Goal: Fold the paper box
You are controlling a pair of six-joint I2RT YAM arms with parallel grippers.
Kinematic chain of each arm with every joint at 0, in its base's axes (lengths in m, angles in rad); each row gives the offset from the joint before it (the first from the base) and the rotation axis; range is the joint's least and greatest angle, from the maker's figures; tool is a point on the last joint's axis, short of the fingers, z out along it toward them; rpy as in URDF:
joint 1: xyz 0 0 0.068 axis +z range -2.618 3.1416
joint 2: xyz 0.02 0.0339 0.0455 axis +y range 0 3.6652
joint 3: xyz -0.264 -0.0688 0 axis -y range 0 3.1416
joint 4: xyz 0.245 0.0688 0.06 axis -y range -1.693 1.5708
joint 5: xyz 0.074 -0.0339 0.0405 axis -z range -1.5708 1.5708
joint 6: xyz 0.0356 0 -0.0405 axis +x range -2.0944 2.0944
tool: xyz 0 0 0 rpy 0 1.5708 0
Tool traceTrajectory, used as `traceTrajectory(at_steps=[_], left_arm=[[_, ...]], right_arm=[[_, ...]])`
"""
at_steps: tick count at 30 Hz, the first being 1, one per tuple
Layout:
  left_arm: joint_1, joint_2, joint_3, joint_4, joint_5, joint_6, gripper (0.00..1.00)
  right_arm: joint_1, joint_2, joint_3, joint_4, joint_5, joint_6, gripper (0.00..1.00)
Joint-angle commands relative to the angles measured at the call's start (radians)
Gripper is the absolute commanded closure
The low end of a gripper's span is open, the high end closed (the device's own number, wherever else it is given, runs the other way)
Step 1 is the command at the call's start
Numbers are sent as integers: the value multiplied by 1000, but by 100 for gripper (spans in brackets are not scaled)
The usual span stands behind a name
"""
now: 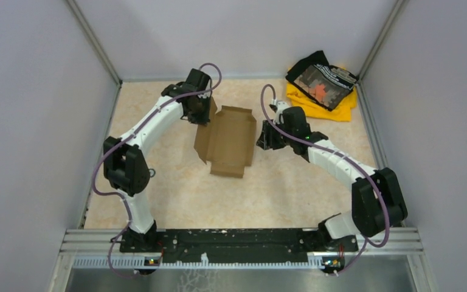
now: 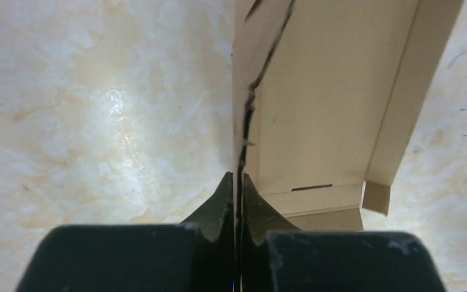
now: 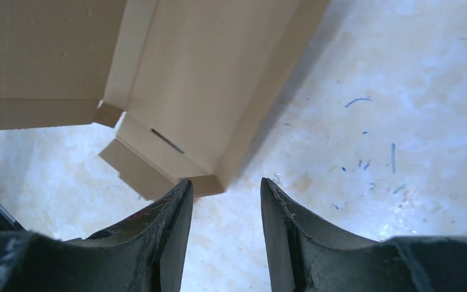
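The paper box [image 1: 228, 143] lies half-opened in the middle of the table [image 1: 170, 201], its base flat and its left flap raised. The left gripper [image 2: 236, 177] is pinched tight on that flap's thin edge, at the box's far-left corner. The right gripper [image 3: 226, 184] sits just beside the box's right edge, jaws parted and holding nothing, with a box corner right at the gap between them. Bare tabletop stretches in front of the box and to its left; a cloth pile [image 1: 322, 91] lies well apart, behind the box to its right
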Motion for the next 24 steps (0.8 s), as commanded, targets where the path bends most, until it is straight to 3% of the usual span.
traceTrajectory(at_steps=[1,10,17,24], left_arm=[[-53,85,123,-207,-131,71,94],[-143,218,297,-356,-302,122,94],[-203,242,324,-343,-376,174,95],[-247,223,337,-310,-407,220,96]], right_arm=[[-78,-11,-21,28,-78,-9,55],[-166,72,-28,78,-128,-40,55],[-167,161,24,119,-116,-72,56],[-168,207,35,278,-87,-117,57]])
